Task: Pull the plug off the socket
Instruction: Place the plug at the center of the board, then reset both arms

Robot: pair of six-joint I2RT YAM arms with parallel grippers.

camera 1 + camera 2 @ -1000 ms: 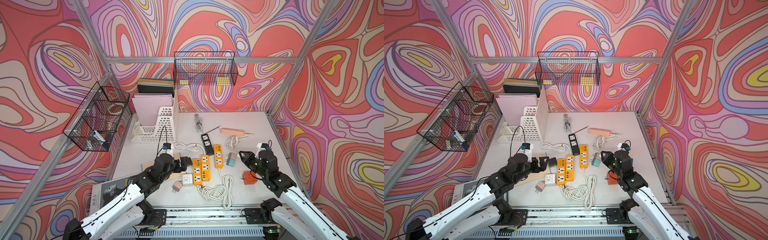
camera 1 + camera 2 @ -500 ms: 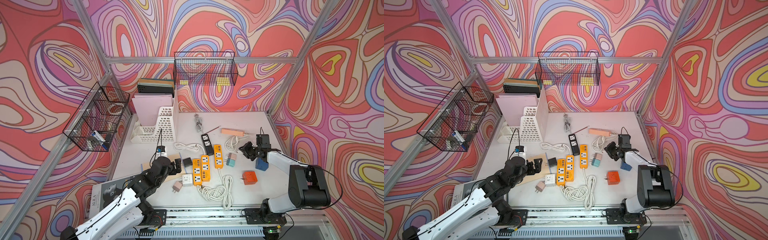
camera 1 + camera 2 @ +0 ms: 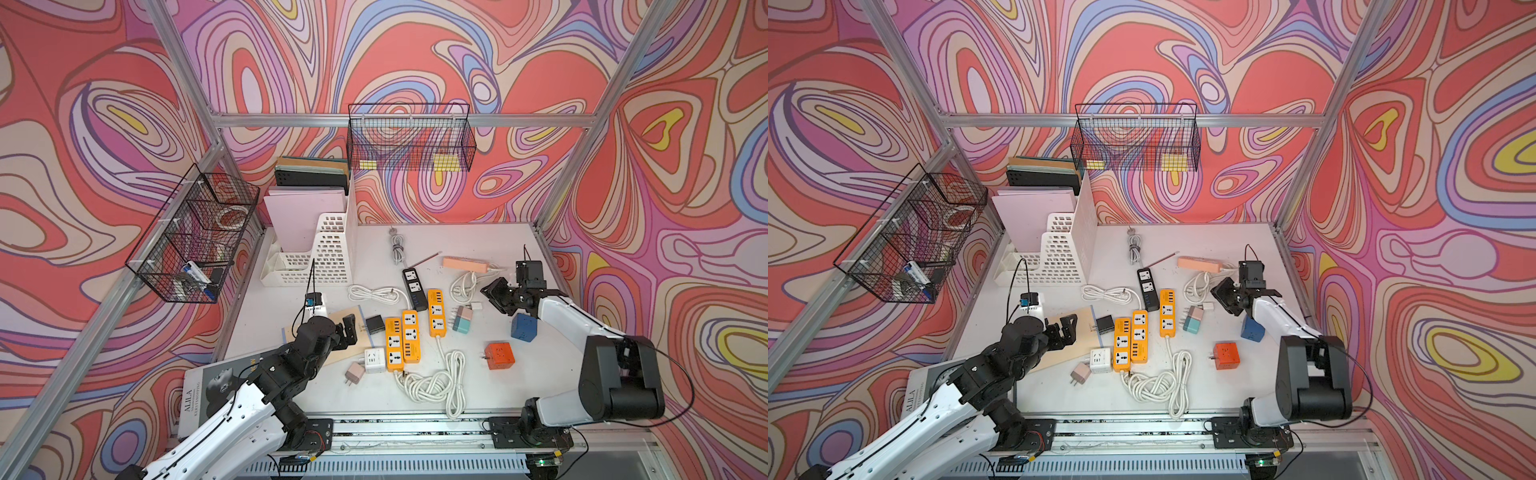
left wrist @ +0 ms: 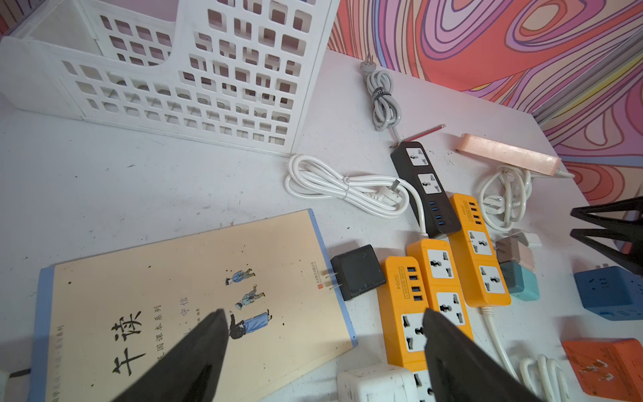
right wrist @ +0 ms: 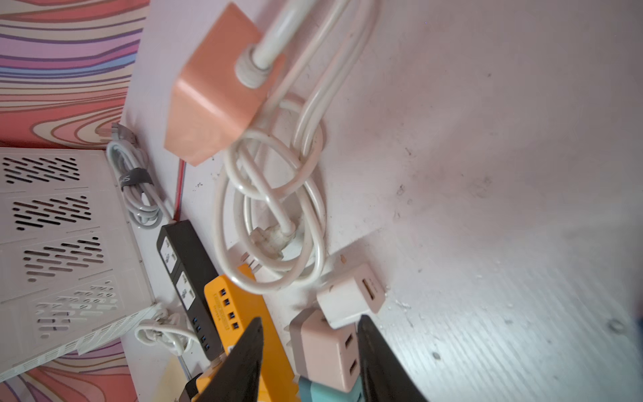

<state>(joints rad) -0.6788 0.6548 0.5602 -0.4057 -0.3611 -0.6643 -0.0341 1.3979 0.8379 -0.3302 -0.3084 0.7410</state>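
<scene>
Plug [image 5: 351, 299], small and white, lies loose beside pink socket block [image 5: 325, 351], right of centre in both top views; right claw [image 5: 309, 318] hovers beside it, part-open, empty; left claw [image 4: 323, 313] gapes wide over book [image 4: 174, 296], lower left.

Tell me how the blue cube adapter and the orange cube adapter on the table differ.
The blue cube adapter lies close beside the right arm; the orange cube adapter sits nearer the front edge, clear of it. The orange one's metal prongs stick out plainly in both top views; the blue one's hardly show there. Both are cube-shaped and lie unplugged on the table.
</scene>
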